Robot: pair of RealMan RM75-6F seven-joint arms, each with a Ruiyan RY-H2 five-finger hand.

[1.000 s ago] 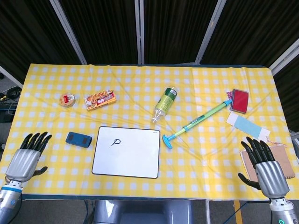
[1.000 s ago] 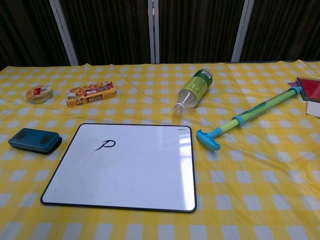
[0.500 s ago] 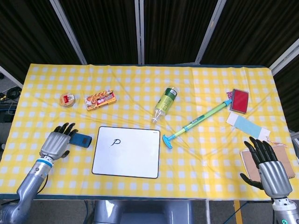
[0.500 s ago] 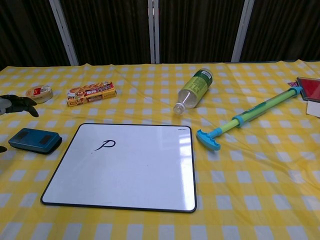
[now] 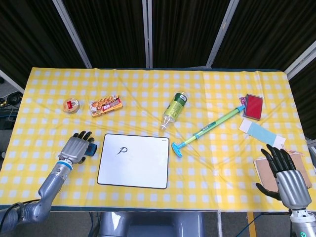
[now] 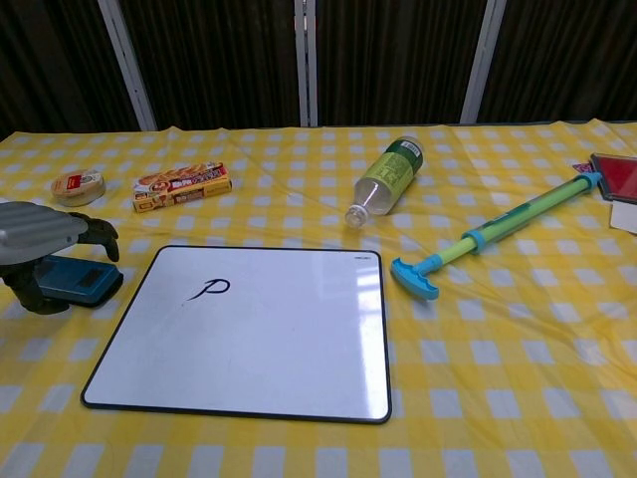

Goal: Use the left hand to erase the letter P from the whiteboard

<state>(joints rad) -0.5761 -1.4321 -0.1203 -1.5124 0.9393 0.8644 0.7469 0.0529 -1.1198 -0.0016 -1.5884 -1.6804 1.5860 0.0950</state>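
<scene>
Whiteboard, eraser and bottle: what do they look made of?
Whiteboard: a glossy white panel, likely coated board, in a thin dark frame; it shows glare in the chest view. Eraser: dark teal block, matte, probably plastic with a felt underside that cannot be seen; the left hand is over it. Bottle: clear plastic by its see-through neck, with a green label.

Silver-backed left hand point(image 5: 75, 147) with black fingers, blue wrist band, grey arm, matching right hand point(image 5: 285, 175)
</scene>
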